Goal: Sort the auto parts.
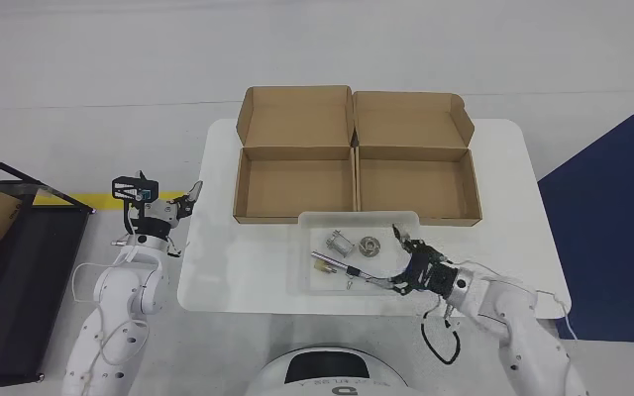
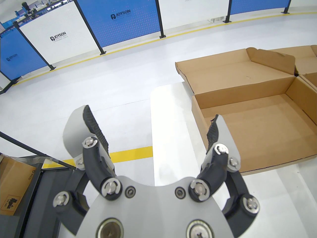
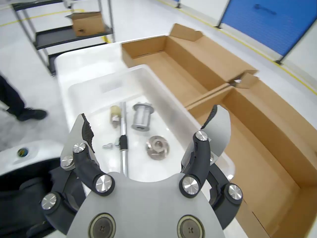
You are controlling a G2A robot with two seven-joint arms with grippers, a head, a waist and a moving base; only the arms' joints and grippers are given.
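Observation:
A clear plastic tray holds the auto parts: a long metal rod, a ribbed metal cylinder, a round flanged disc, a small brass fitting and a little screw. My right gripper hovers open at the tray's right end with nothing between its fingers. My left gripper is open and empty, off the table's left edge. Two open cardboard boxes, left and right, stand behind the tray, both bare inside.
The white table carries the tray and boxes. A dark rack stands beside the table on the left, holding a small cardboard box. Blue and white fence panels ring the floor. A person's foot shows on the floor.

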